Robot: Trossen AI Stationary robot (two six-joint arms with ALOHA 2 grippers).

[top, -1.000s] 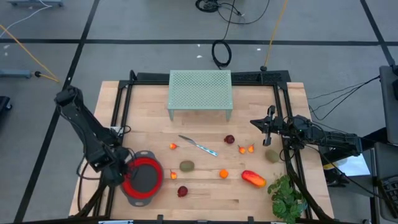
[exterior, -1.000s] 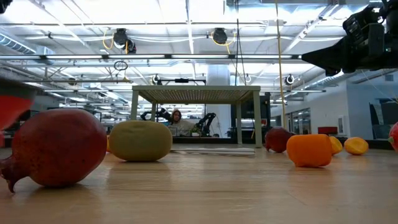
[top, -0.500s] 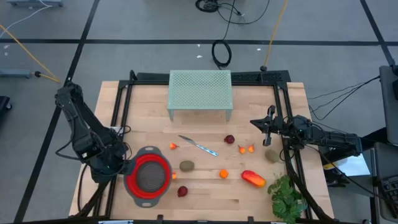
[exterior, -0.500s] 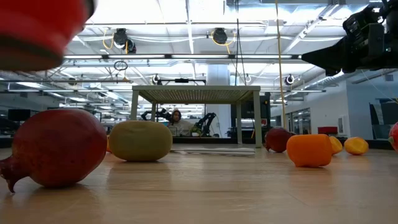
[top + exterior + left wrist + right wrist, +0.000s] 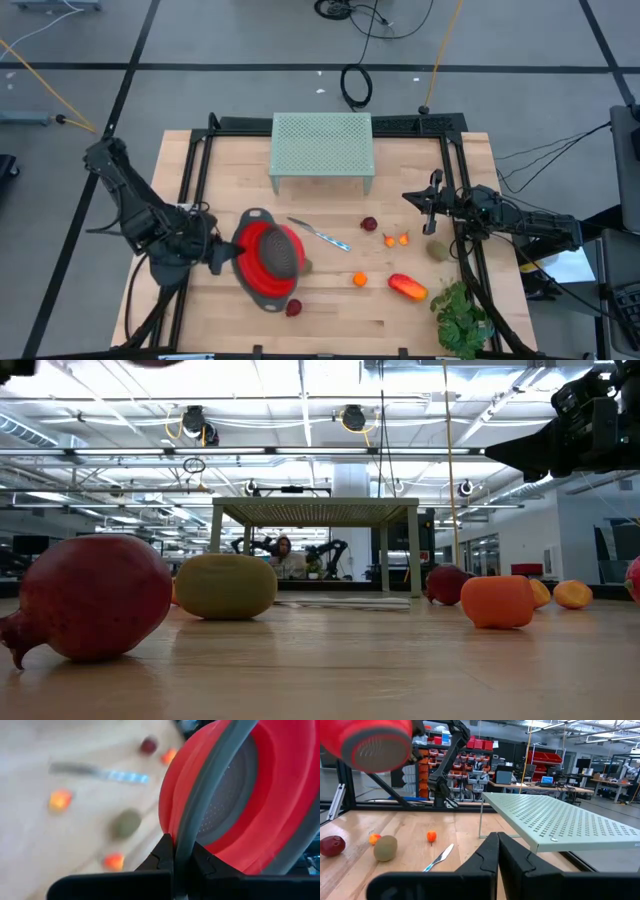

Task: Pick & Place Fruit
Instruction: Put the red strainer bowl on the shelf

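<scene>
Evidently the left gripper [image 5: 222, 257] is pinching the grey rim of a red collapsible colander [image 5: 270, 262], carrying it tilted in the air over the table's front-left part, above where an olive-brown oval fruit [image 5: 125, 823] lies. The right gripper [image 5: 412, 197], fingers pressed together and holding nothing, waits above the right edge of the table [image 5: 240, 170].

The fruit is scattered over the middle and right of the table, between the green perforated stand [image 5: 322, 148] at the back edge and the front edge: a dark red pomegranate [image 5: 293, 308] near the front, a small orange piece [image 5: 359, 280], a longer red-orange piece [image 5: 407, 287], another dark red round piece [image 5: 369, 224], two tiny orange ones [image 5: 396, 239], and a second olive oval [image 5: 438, 250] by the right edge. A thin silver knife [image 5: 321, 235] lies among them and a leafy plant [image 5: 461, 316] sits at the front-right corner.

These look like light, rigid toy pieces with smooth skins, likely to roll or squirt from a pinch. Round ones are best taken across their widest middle; the long piece across its short width, near its centre.
</scene>
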